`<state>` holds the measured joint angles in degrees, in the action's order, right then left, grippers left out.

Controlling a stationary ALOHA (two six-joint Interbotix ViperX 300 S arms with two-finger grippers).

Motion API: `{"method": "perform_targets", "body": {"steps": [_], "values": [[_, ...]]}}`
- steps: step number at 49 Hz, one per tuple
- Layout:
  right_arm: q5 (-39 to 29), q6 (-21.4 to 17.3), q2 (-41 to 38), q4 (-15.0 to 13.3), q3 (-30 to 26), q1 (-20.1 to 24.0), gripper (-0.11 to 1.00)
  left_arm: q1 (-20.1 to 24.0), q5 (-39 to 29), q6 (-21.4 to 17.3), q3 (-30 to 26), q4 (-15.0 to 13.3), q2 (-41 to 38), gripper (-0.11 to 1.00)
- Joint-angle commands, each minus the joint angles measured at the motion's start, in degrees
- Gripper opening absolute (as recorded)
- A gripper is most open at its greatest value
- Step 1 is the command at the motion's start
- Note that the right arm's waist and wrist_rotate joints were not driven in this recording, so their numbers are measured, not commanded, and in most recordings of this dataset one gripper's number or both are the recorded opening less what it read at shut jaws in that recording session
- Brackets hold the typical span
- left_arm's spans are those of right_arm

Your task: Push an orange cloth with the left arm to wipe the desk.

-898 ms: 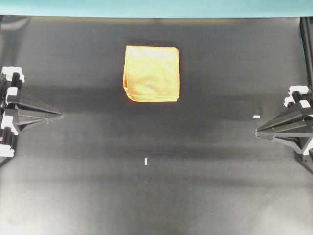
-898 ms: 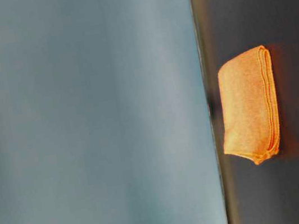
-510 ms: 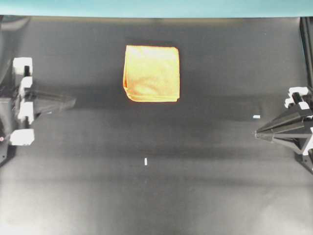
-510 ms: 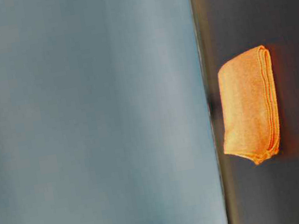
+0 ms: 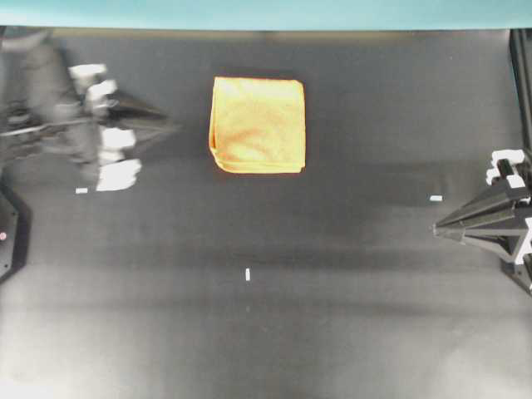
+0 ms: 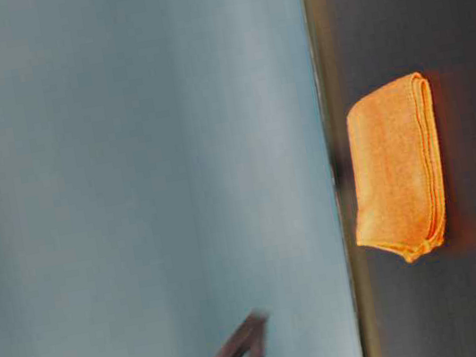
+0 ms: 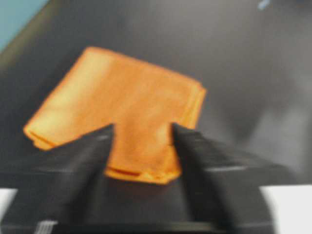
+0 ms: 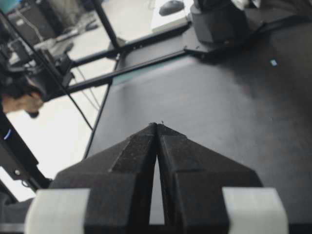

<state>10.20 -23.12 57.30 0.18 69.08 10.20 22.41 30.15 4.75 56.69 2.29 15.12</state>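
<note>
Lying flat on the desk (image 5: 349, 274) near its teal edge, the cloth (image 5: 258, 125) looks soft and light; I'd press its near edge so it slides. My left gripper (image 7: 141, 134) is parted, just beside it; my right gripper (image 8: 157, 127) is closed.

A teal strip (image 5: 266, 14) runs along the far edge in the overhead view. In the table-level view a plain blue-grey wall (image 6: 126, 160) fills the left side, blurred and evenly lit. The right wrist view shows a pale, brightly lit floor (image 8: 53, 131) beyond the edge, crossed by black frame bars (image 8: 105, 24) and thin cables (image 8: 85, 92). A pale mat or board (image 8: 168, 18) lies further back, with a dark rounded object on it, too small to tell.
</note>
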Motion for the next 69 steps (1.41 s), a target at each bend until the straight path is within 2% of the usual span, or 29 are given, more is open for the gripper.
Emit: {"method": "perform_targets", "body": {"steps": [1, 4, 7, 20, 31, 49, 62, 69], "values": [[0.1, 0.0, -0.3, 0.0, -0.1, 0.0, 0.0, 1.1, 0.7, 0.1, -5.8, 0.2, -8.5, 0.62], [-0.1, 0.0, -0.1, 0.0, 0.0, 0.0, 0.0, 1.6, 0.7, 0.1, -9.1, 0.2, -13.1, 0.78], [-0.2, -0.1, 0.2, 0.0, 0.2, 0.0, 0.0, 2.0, 0.7, 0.2, -12.0, 0.2, -17.1, 0.88], [-0.4, 0.0, 2.3, 0.0, 1.3, 0.0, 0.0, 3.7, 0.4, 2.4, -21.8, 0.2, -29.9, 0.86], [-0.4, 0.0, 3.3, 0.0, 2.1, 0.0, 0.0, 4.1, -2.5, 2.8, -25.2, 0.2, -35.1, 0.86], [-0.4, -0.1, 3.4, 0.0, 2.1, 0.0, 0.0, 3.8, -3.7, 2.9, -24.3, 0.2, -36.3, 0.86], [-0.5, -0.1, 3.6, 0.0, 2.2, 0.0, 0.0, 0.9, -3.7, 2.8, -21.7, 0.3, -35.4, 0.86], [-0.5, 0.0, 3.7, 0.0, 2.5, 0.0, 0.0, -2.1, -3.5, 2.8, -19.2, 0.3, -34.0, 0.86]]}}
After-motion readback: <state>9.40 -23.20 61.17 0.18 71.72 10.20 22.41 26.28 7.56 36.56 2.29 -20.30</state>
